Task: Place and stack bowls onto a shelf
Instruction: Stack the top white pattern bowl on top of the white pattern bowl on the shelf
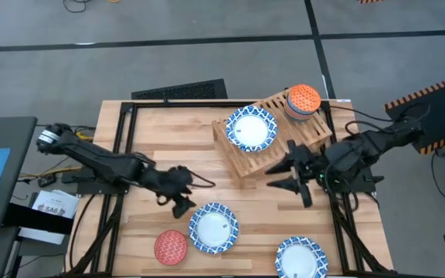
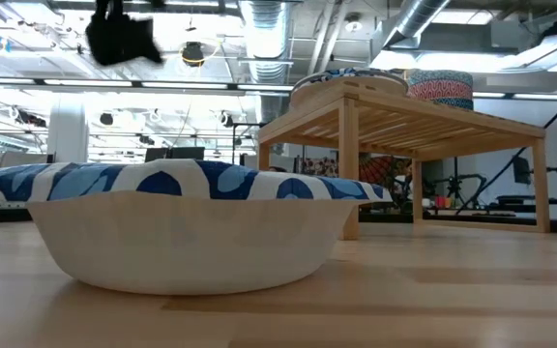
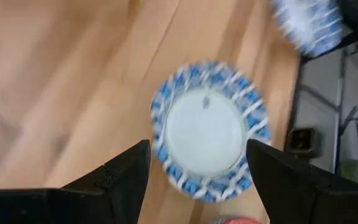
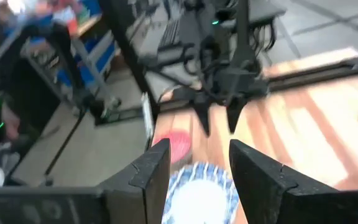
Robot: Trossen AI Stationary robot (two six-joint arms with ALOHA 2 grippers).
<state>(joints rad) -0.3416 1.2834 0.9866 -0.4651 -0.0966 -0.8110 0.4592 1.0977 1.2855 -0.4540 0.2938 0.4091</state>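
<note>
Table (image 1: 161,135): light wooden top, both arms reaching in from sides.

Shelf (image 1: 315,135): slatted rack, far right of centre, set at angle. Carries blue-and-white bowl (image 1: 250,128) at left end, orange bowl (image 1: 303,100) stacked on another small bowl at far right end.

Three bowls on tabletop: second blue-and-white bowl (image 1: 213,227) near centre, third blue-and-white bowl (image 1: 300,258) near right edge, red bowl (image 1: 171,247) near left.

Left gripper (image 1: 182,202): above tabletop, just left of second blue-and-white bowl, fingers spread, empty.

Right gripper (image 1: 278,176): just near of shelf, fingers apart, empty.
</note>
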